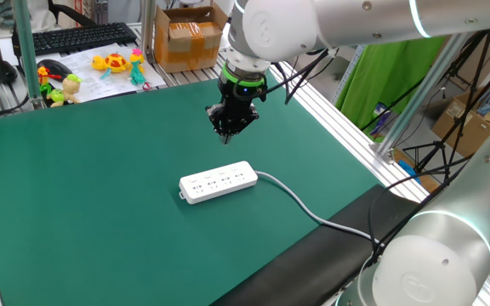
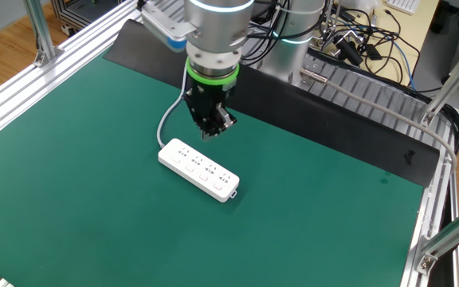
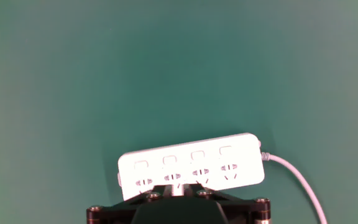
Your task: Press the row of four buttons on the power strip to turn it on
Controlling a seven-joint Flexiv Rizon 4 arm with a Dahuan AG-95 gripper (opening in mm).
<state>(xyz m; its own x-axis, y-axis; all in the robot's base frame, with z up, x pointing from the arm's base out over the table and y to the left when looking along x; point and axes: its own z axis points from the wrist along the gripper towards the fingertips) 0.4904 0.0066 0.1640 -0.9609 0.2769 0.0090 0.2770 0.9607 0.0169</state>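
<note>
The white power strip (image 1: 219, 181) lies flat on the green mat (image 1: 75, 195), with its whitish-grey cable (image 1: 313, 214) running off to the right. In the hand view, the four buttons (image 3: 183, 157) show as small squares in a line along the far edge of the power strip (image 3: 191, 165), above the socket holes. My gripper (image 1: 225, 136) hangs in the air a little above and behind the strip, pointing down, shut and holding nothing. The other fixed view shows the gripper (image 2: 211, 134) just above the strip's cable end (image 2: 174, 150). My gripper (image 3: 178, 188) sits at the bottom edge of the hand view.
A cardboard box (image 1: 188, 38), small toys (image 1: 113, 64) and a keyboard (image 1: 75, 38) sit beyond the mat's far edge. Aluminium rails (image 2: 22, 88) border the mat. The lower part of my own silver arm (image 1: 432, 255) stands at the near right corner.
</note>
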